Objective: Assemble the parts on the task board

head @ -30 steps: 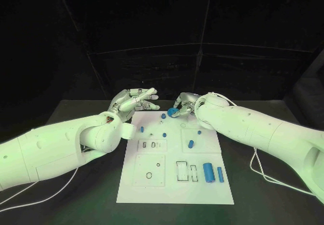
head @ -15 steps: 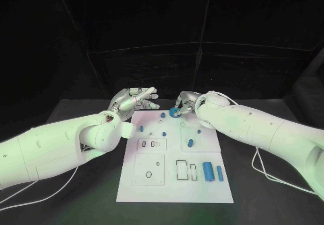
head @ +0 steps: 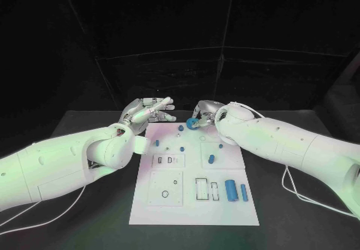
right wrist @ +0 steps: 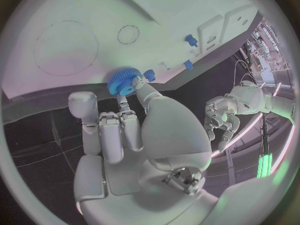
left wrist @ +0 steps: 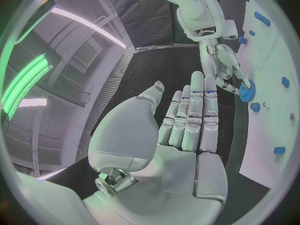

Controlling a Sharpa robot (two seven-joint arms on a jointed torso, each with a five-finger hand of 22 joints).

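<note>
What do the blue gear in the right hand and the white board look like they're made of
The blue gear, held by the right hand, looks like matte moulded or printed plastic: one even colour, crisp small teeth, no metallic glint. The task board looks like a flat, rigid white sheet, probably plastic or painted, with a dull, even surface; which of these it is cannot be told.

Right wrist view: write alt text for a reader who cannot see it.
The right robot hand holds a blue gear in its fingertips at the edge of the white task board. Small blue parts stand on the board, and the left robot hand hovers beyond, fingers apart.
</note>
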